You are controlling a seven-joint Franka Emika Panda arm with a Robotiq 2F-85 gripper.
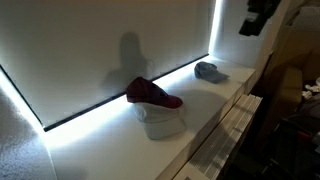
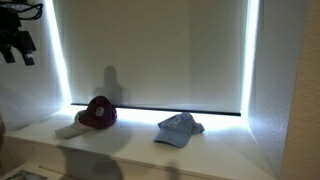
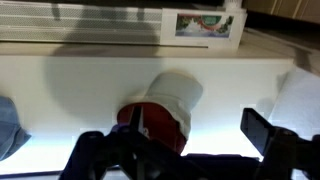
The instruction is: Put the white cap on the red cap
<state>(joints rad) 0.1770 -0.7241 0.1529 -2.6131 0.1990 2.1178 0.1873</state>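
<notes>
**Gripper (image 1: 258, 18) high, light blue cap (image 2: 178, 128) off to its left**

Dim ledge w/ backlit blind. The gripper hangs well above the desk (image 1: 222, 98). Jaws are spread wide & empty in the wrist view. The light blue cap sits alone on the desk, well apart from the red cap (image 2: 98, 112), which rests on a bulkier whitish cap (image 2: 72, 128). In the wrist view the red cap is by the left jaw, partly hidden behind it. The light blue cap shows only as a bluish sliver at the left edge, prob. So the pick target lies left of the jaws' aim, not under them. Next move likely needs a shift left, then a descent. The light blue cap's brim points toward the front of the ledge.
</notes>
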